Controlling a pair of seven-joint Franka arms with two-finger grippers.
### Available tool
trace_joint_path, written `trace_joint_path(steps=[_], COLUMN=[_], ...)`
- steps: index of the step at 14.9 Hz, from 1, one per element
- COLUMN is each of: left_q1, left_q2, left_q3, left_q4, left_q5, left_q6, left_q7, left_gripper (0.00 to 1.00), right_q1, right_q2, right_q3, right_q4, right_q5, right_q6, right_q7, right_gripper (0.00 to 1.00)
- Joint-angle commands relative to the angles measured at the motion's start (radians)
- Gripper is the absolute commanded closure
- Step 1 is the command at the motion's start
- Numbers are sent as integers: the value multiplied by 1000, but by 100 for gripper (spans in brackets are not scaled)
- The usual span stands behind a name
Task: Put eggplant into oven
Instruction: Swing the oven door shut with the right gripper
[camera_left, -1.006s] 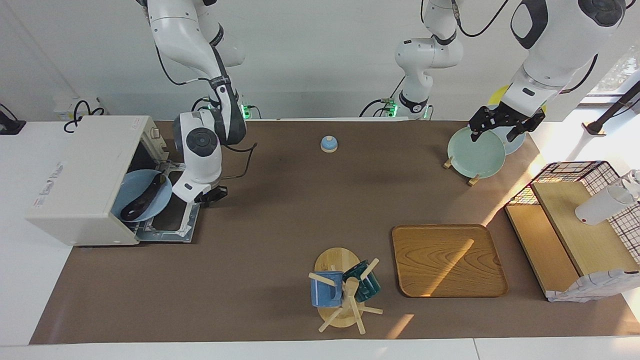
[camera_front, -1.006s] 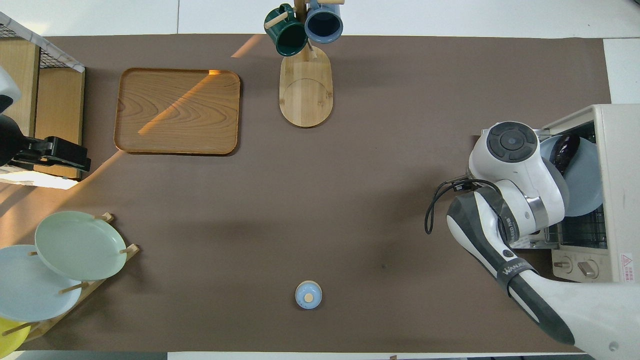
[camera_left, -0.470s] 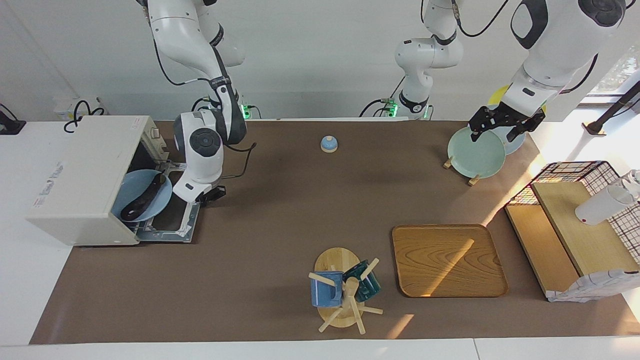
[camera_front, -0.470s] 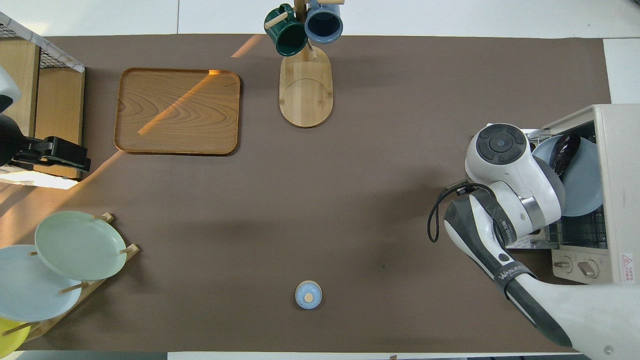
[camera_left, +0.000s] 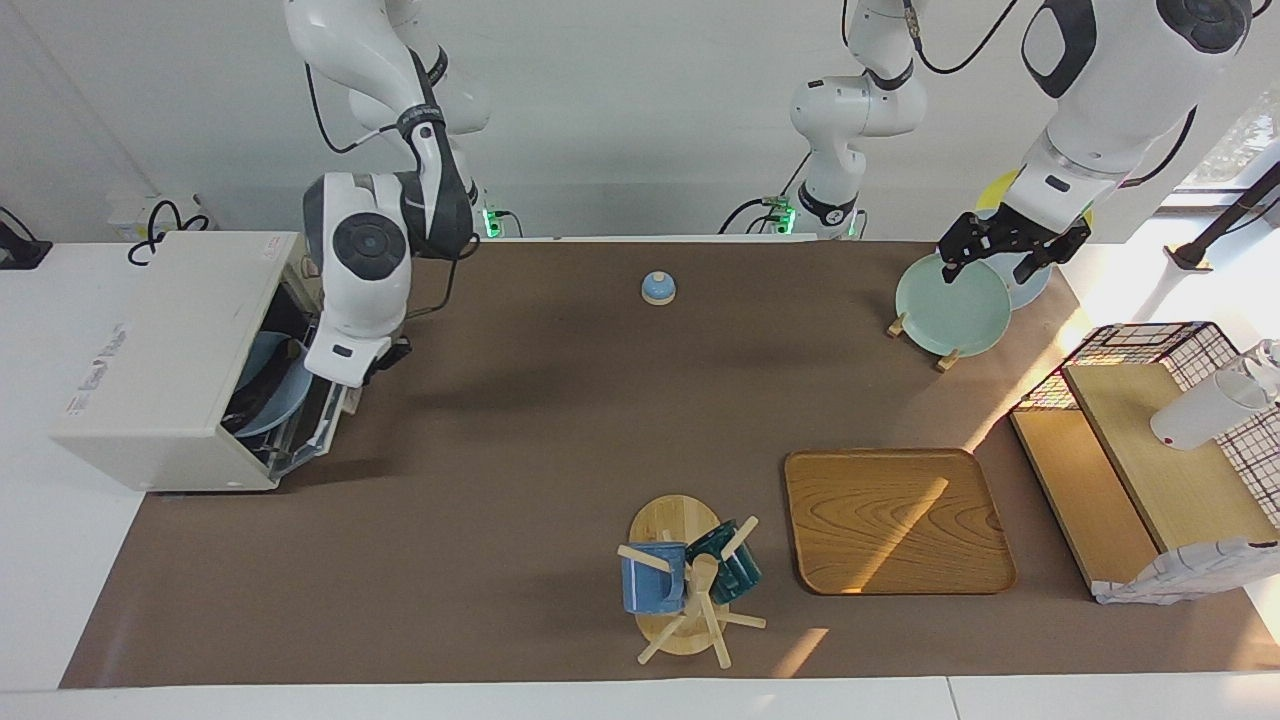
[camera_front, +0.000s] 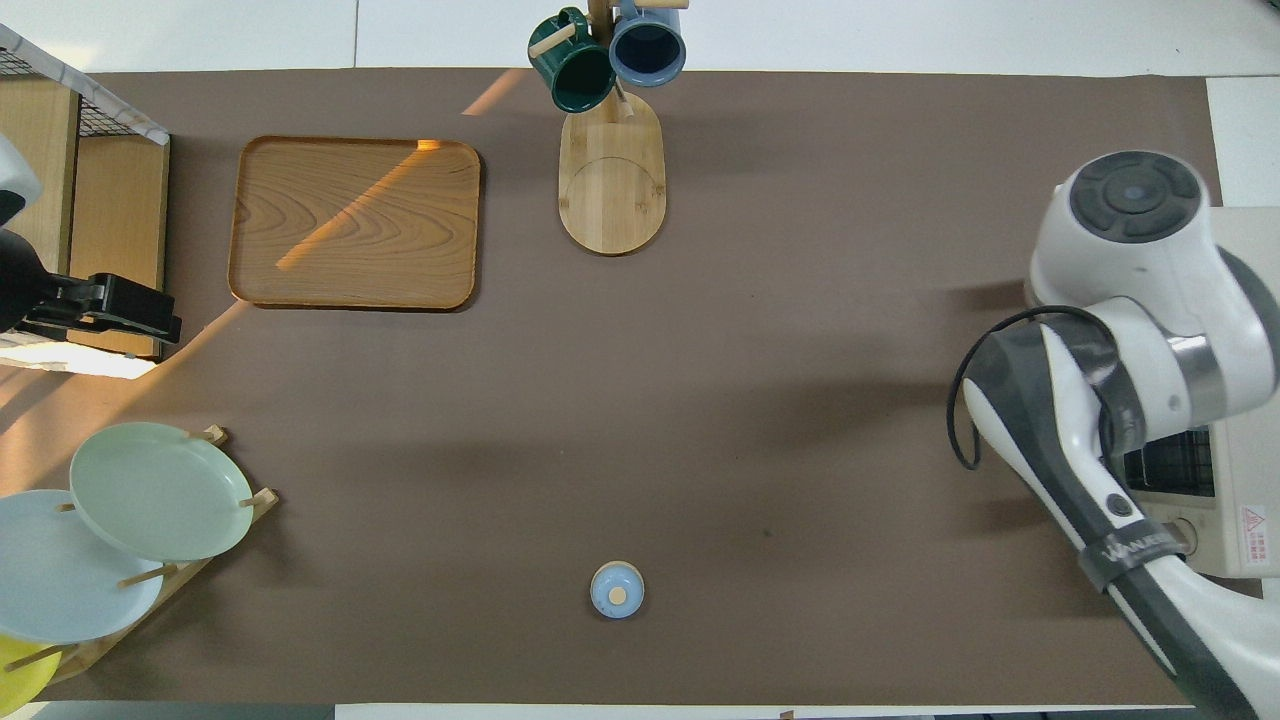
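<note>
Presently the oven (camera_left: 170, 360) door stands nearly closed, right gripper (camera_left: 385, 358) clenched empty against it; left gripper (camera_left: 1005, 255), released, hangs near the wooden shelf.

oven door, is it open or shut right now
Partly open: the oven door is raised steeply but not closed, and the blue plate shows through the gap.

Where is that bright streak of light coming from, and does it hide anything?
In the facing view, sunlight enters at the left arm's end of the table, striping the wooden tray and washing out the white surface beside the wire rack. In the overhead view the same stripe crosses the tray, hiding nothing. The right arm covers most of the oven there.
</note>
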Motion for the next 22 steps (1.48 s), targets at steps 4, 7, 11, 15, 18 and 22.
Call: trace_joint_path(steps=[4, 7, 11, 15, 18, 22], left_q1=[12, 12, 12, 12, 12, 12], left_q2=[-5, -5, -5, -5, -5, -5], left_q3=[-11, -11, -11, -11, -11, -11], left_q4=[4, 4, 4, 4, 4, 4], left_q5=[21, 21, 21, 21, 21, 21], left_q6=[-5, -5, -6, -6, -6, -6], left_q7=[3, 4, 4, 4, 4, 4], left_gripper=[0, 0, 0, 0, 0, 0], right_q1=[-141, -140, -129, -133, -126, -101], right_q2=[-11, -40, -59, -62, -50, -43], right_q3=[-18, -22, -13, -13, -10, -19], right_q4=[9, 137, 297, 320, 339, 336], right_q5=[-47, 212, 283, 363, 366, 380], right_q6=[33, -102, -236, -245, -291, -279], right_q7=[-146, -120, -114, -26, 28, 103], right_gripper=[100, 98, 50, 0, 0, 0])
